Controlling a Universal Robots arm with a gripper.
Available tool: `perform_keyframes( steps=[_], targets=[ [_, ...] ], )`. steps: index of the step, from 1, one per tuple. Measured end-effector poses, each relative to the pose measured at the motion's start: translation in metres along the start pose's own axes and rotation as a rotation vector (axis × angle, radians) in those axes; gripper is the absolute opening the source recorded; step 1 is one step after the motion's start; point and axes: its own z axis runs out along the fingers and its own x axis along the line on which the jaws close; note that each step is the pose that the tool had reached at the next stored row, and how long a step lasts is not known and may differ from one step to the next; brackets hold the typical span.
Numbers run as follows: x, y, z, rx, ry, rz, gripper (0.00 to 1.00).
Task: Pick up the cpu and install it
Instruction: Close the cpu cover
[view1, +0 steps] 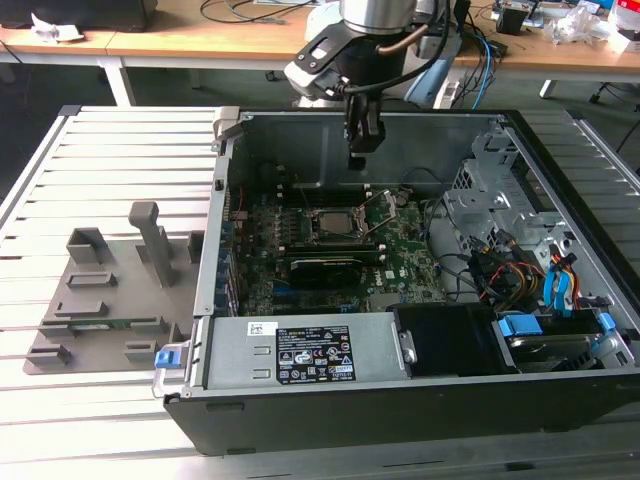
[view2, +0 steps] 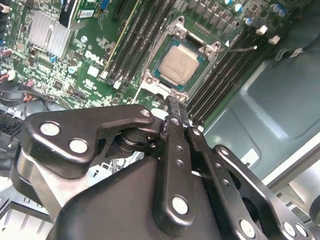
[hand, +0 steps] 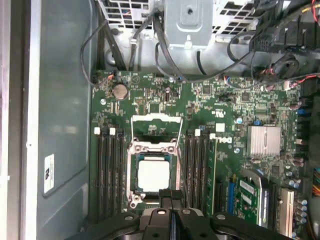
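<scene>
The cpu (view2: 178, 65) lies flat in its socket on the green motherboard (hand: 225, 105), silvery top up, with the socket's metal frame swung open beside it. It also shows in the first wrist view (hand: 153, 175) and, small, in the exterior view (view1: 333, 224). My gripper (view1: 360, 152) hangs inside the open computer case (view1: 400, 400), well above the board and slightly off the socket. In both wrist views its black fingers (view2: 172, 107) press together with nothing between them, the tips (hand: 170, 193) just at the chip's edge.
Memory slots (hand: 107, 180) flank the socket on both sides. A dark card (view1: 330, 268) and a silver heatsink (hand: 263, 140) sit nearby. Cables and a drive cage (view1: 490, 200) fill the case's right in the exterior view. A grey fixture tray (view1: 110, 300) lies left of the case.
</scene>
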Motion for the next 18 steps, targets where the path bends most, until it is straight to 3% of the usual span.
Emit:
perform_keyframes(
  steps=[5, 7, 18],
  targets=[
    [-0.0004, 0.0169, -0.0001, 0.0001, -0.0013, 0.0, 0.11],
    [-0.0007, 0.0289, 0.0, 0.0004, -0.0033, 0.0, 0.11],
    [-0.0015, 0.0581, 0.0002, 0.0014, -0.0066, 0.0, 0.11]
  ],
)
